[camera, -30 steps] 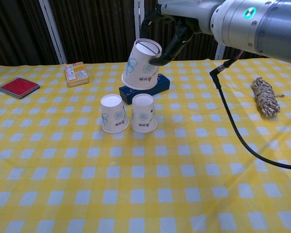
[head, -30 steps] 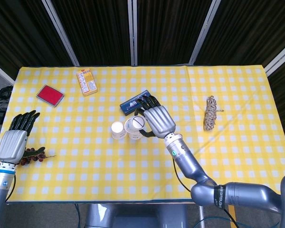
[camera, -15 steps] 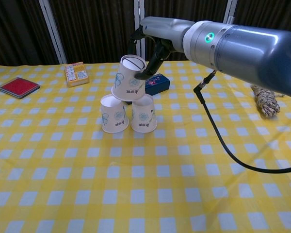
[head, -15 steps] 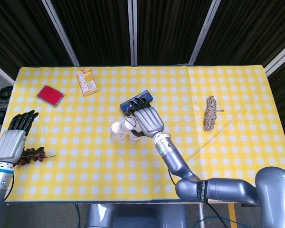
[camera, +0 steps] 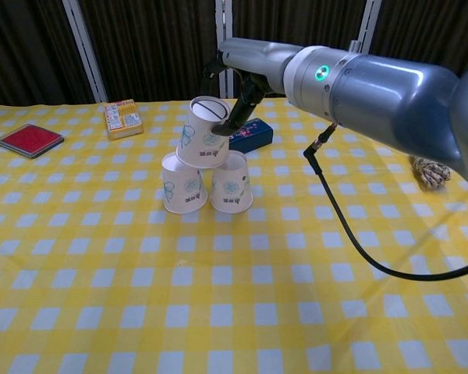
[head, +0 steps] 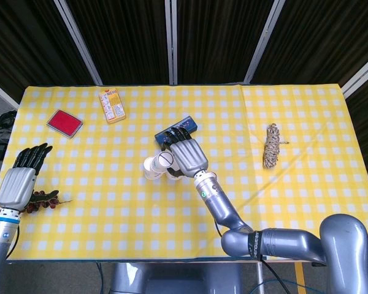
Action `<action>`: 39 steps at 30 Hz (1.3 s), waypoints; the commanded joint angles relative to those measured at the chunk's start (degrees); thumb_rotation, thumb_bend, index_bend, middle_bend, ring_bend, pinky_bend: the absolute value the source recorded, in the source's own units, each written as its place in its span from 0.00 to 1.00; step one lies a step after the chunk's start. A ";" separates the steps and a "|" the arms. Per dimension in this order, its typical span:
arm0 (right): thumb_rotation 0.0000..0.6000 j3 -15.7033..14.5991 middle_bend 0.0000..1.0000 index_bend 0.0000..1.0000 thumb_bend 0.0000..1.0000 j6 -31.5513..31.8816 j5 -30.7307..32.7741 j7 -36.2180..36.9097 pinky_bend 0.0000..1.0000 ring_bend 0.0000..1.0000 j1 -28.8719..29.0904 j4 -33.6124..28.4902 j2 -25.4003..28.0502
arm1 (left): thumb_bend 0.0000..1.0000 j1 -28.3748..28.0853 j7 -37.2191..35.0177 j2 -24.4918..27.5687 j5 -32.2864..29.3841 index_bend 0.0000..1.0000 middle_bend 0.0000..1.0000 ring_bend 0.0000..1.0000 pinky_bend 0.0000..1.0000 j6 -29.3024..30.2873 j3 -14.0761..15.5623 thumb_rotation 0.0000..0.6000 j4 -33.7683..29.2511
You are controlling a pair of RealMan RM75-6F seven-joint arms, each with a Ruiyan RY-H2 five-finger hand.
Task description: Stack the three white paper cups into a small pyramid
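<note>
- Right robot hand [camera: 235,82] grips the top cup [camera: 203,132], tilted, its rim resting on the two base cups [camera: 209,183] mid-table.
- Left robot hand [head: 15,184] hangs open, empty, at the table [camera: 296,312] edge.
- Paper cups look light and crushable; hold the sidewall gently.
- A blue box [camera: 251,135] sits just behind; open room lies in front.

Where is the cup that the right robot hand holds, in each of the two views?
Head view: held cup at table centre, above the two standing cups.
Chest view: held cup upper centre, tilted, over the same pair.
Shared landmark: blue box just behind it.
</note>
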 commanded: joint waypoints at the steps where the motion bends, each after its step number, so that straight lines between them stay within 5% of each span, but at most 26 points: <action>1: 1.00 -0.17 0.12 0.48 0.22 -0.23 0.19 0.00 0.00 0.00 0.14 0.50 -0.20 | 0.09 0.02 -0.08 0.04 -0.01 0.00 0.00 0.00 0.00 -0.05 -0.06 1.00 0.04; 9: 1.00 -0.54 0.10 0.44 0.20 -1.01 1.61 -0.04 0.00 0.00 0.55 2.28 -0.97 | 0.09 -0.06 -0.13 0.05 0.10 0.00 0.00 0.00 0.00 -0.62 -0.12 1.00 0.06; 20: 1.00 -0.34 0.00 0.21 0.16 -0.35 3.18 -0.71 0.00 0.00 0.78 0.94 -0.70 | 0.09 -0.03 -0.20 0.17 -0.15 0.00 0.00 0.00 0.00 -1.05 -0.38 1.00 -0.05; 26: 1.00 -0.67 0.00 0.16 0.16 1.01 2.74 -1.42 0.00 0.00 0.31 -0.49 0.59 | 0.09 0.09 -0.10 0.22 -0.10 0.00 0.00 0.00 0.00 -0.93 -0.50 1.00 -0.13; 34: 1.00 -2.55 0.00 0.15 0.16 7.40 -0.42 -2.65 0.00 0.00 -4.71 -7.30 8.57 | 0.09 0.22 -0.12 0.03 -0.61 0.00 0.00 0.00 0.00 -1.00 -0.76 1.00 0.44; 39: 1.00 -6.09 0.00 0.14 0.16 12.63 -7.66 4.30 0.00 0.00 -12.37 -9.23 13.96 | 0.09 0.37 0.01 -0.27 -0.65 0.00 0.00 0.00 0.00 -0.75 -0.83 1.00 0.80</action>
